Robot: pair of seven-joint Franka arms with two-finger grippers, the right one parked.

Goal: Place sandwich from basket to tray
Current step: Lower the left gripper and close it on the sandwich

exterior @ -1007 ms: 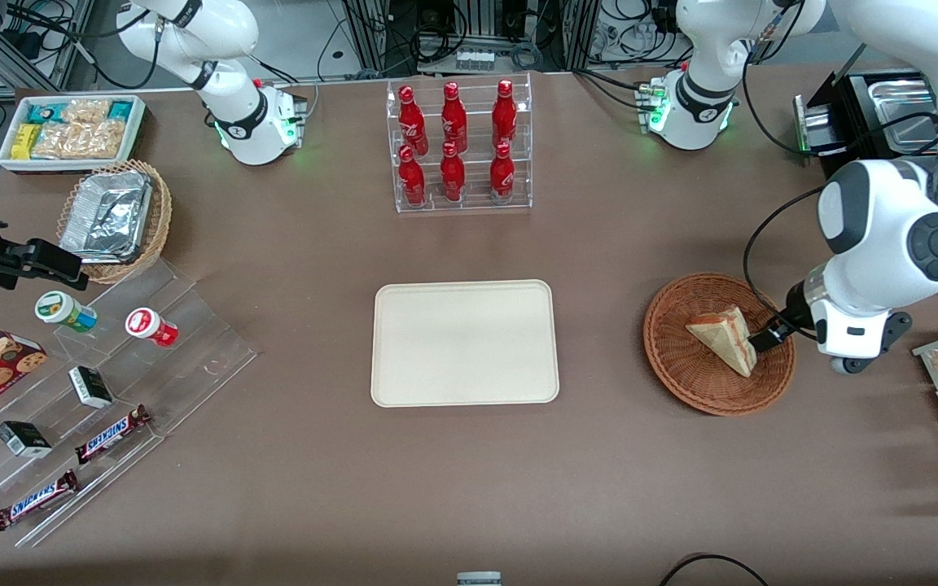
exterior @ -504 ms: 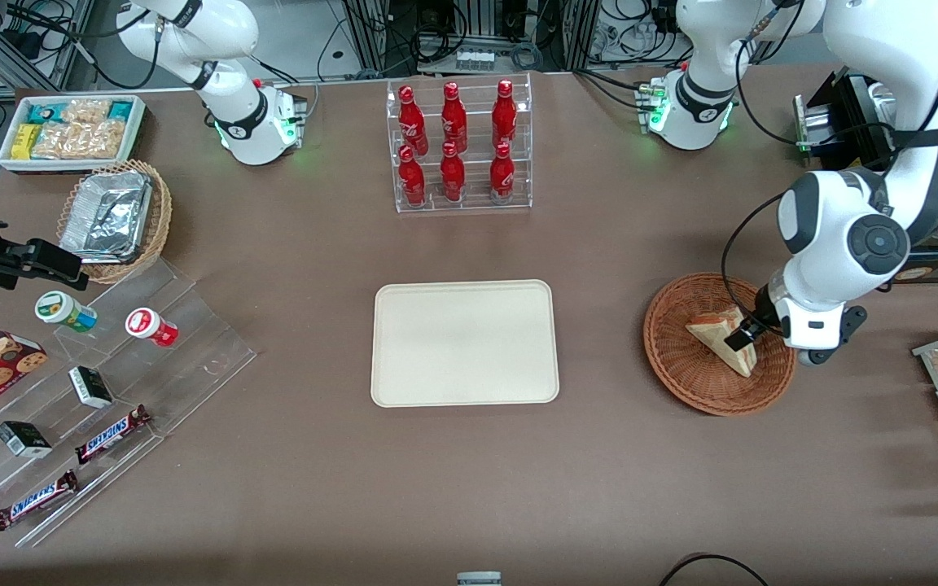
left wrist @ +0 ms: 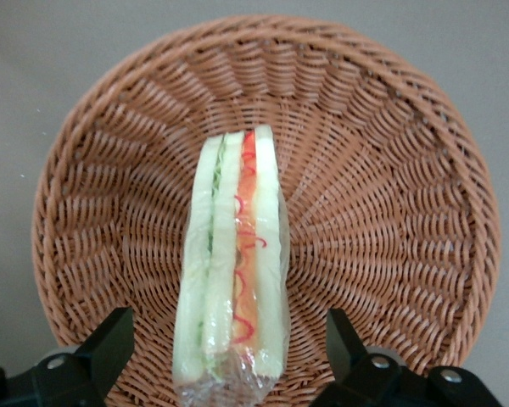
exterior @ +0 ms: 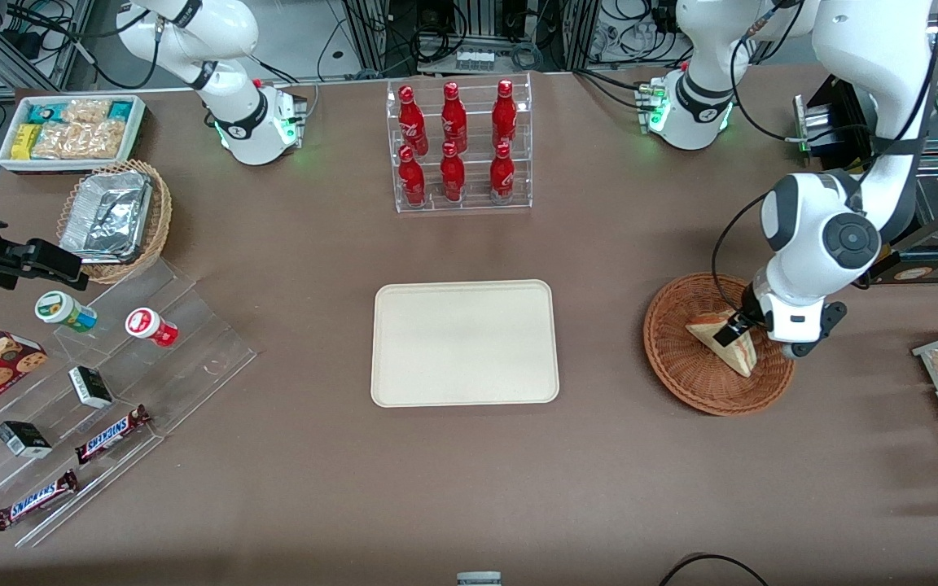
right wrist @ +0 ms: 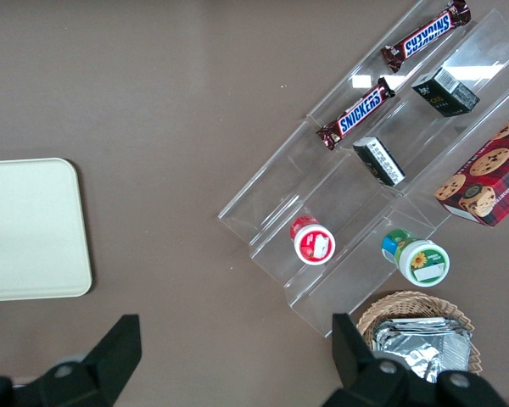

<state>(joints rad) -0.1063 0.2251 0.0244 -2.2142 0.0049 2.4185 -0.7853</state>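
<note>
- The sandwich (left wrist: 234, 271) sits in the basket (exterior: 681, 376), standing on edge so the cut face with red and green filling points up at the wrist camera. It's wrapped in clear film, which bunches up at the end nearest the gripper.
- The gripper (left wrist: 225, 348) hangs right over the sandwich with its fingers (left wrist: 110, 339) spread wide, one on each side of the wedge and touching nothing as far as I can see. Only the finger ends show in the wrist view; the rest is cut off.
- From the front, the arm's wrist covers the edge of the basket toward the working arm's end of the table, plus one corner of the sandwich, so the fingertips are hard to pick out there.
- The tray (exterior: 464, 342) lies flat in the middle of the table, well apart from the basket, nothing on it.
- The basket sits toward the working arm's end of the table, about level with the tray.
</note>
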